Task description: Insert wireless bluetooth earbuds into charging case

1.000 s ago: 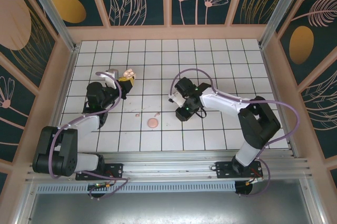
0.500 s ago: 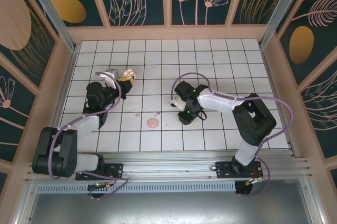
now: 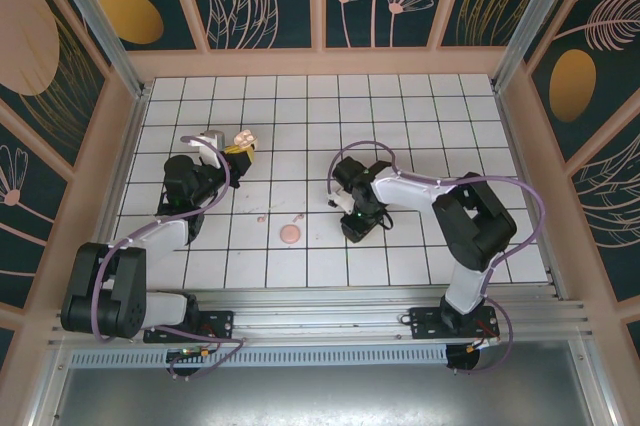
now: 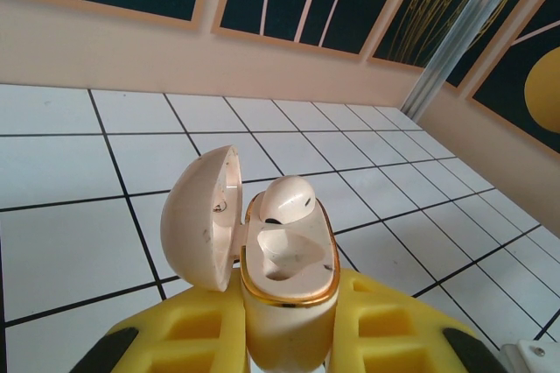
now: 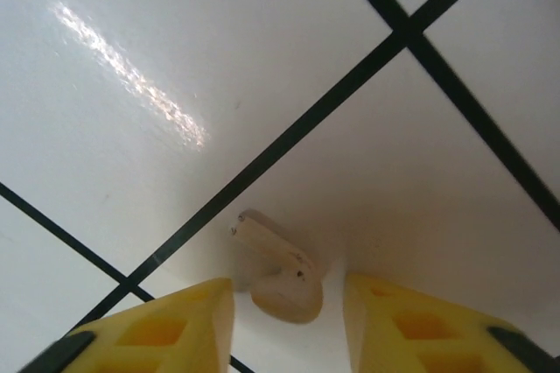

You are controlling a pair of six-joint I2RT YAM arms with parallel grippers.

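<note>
The right gripper has its fingers apart, either side of a pale earbud lying low-centre on white tile. The left gripper clamps the open charging case, bottom-centre. Closing off-centre could flick the tiny bud away.

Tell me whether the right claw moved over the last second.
Yes. The right claw has shifted slightly toward the near edge of the table, judged against the round pink disc.
</note>
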